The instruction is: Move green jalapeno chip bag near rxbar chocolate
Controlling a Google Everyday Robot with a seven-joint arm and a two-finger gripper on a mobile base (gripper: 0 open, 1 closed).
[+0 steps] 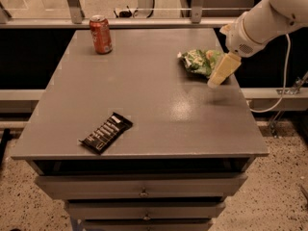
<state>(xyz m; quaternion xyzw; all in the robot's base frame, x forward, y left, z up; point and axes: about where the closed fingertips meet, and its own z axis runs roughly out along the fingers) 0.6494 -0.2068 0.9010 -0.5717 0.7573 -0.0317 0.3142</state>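
The green jalapeno chip bag [200, 61], wrinkly and shiny with light patches, lies on the grey table [149, 95] near its far right edge. The rxbar chocolate [106, 132], a flat black bar with white lettering, lies near the table's front left. My gripper [222, 71] hangs from the white arm [269, 18] that comes in from the upper right. It sits just at the right side of the chip bag, slightly above the table, and partly covers the bag's right end.
A red soda can [100, 34] stands upright at the table's far left. Drawers [144, 191] run below the table's front edge. A white cable [281, 90] hangs off the right side. A rail and glass stand behind the table.
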